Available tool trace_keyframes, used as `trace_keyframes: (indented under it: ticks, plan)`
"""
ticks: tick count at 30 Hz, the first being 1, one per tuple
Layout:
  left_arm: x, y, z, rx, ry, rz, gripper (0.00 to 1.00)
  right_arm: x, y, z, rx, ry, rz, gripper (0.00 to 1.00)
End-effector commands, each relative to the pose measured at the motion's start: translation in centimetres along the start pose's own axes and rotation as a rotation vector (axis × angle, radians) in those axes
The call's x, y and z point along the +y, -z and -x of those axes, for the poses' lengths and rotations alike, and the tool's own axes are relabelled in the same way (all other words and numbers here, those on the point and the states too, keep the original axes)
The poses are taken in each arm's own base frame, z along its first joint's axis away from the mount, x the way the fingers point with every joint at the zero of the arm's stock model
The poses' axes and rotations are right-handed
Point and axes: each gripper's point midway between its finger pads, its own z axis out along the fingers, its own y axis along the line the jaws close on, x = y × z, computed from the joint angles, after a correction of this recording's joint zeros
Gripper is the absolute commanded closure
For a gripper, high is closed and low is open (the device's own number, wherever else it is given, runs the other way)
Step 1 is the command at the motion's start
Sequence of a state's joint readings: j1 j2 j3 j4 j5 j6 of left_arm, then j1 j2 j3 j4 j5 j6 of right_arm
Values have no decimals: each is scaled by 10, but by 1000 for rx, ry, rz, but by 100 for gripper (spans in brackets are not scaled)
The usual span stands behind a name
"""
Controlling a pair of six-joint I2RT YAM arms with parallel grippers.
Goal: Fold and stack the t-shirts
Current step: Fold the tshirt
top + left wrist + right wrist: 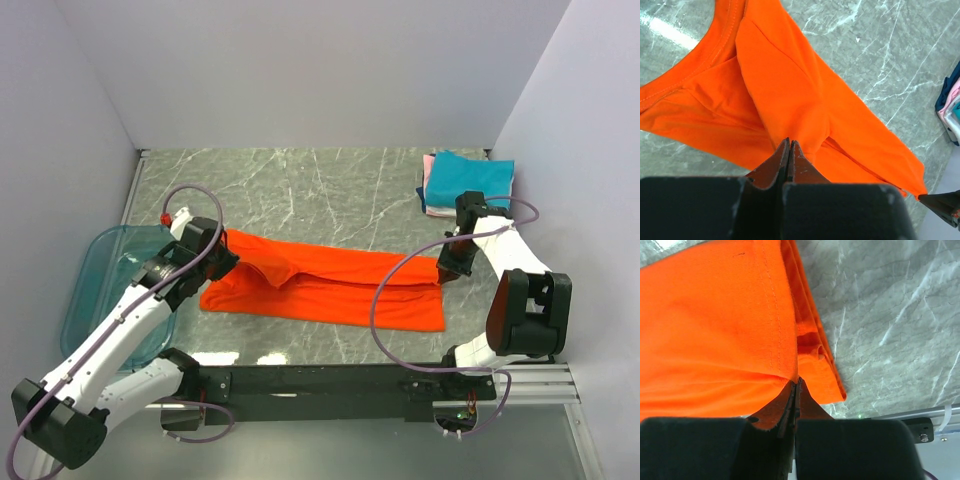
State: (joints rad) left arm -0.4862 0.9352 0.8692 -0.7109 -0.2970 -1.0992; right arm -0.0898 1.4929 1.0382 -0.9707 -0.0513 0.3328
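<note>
Left gripper (789, 149) above orange t-shirt (775, 90) fold

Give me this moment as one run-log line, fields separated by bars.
left gripper: shut above orange-red cloth t-shirt, left end | right gripper: shut on its hem end | folded teal-and-pink shirt stack: far right

Tabletop (320, 190) open beyond orange shirt (330, 290); bin (95, 280) left, folded stack (468, 182) far right.

Lit brightly and evenly from overhead; cast only faint shadows. Glared white on the marbled desk (215, 357) near its front edge. Rendered the orange-red t-shirt (330, 290) nearly saturated. Blurred the black housings behind left claw (788, 142) and right claw (798, 383).
</note>
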Motion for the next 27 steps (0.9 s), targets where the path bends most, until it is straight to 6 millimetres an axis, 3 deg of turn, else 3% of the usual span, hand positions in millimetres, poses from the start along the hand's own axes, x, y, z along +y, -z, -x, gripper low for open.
trace_keyframes:
  ticks: [1,5,7,12,15,19,21,22,27]
  plan:
    - [2,5,1,-10,25,-9,100,-7,1,-2,-11,-22,-26,100]
    - [5,4,-6,16,23,-11,100,-6,-5,-3,9,-35,-27,99]
    - [4,4,-8,26,12,-21,100,-7,-4,1,-1,-33,-39,84]
    - [4,1,-15,55,-9,-26,100,6,21,19,-122,16,-1,47]
    - [7,-3,-21,80,-27,-15,100,20,34,23,-169,55,42,43]
    - [13,-4,-25,96,-34,12,100,66,48,17,-223,145,174,43]
    - [16,-3,-26,96,-35,17,100,101,54,3,-224,206,264,44]
    - [17,-4,-27,95,-39,16,100,129,56,-10,-197,235,362,46]
    - [25,-13,-28,83,-68,38,100,208,59,-48,-104,328,601,52]
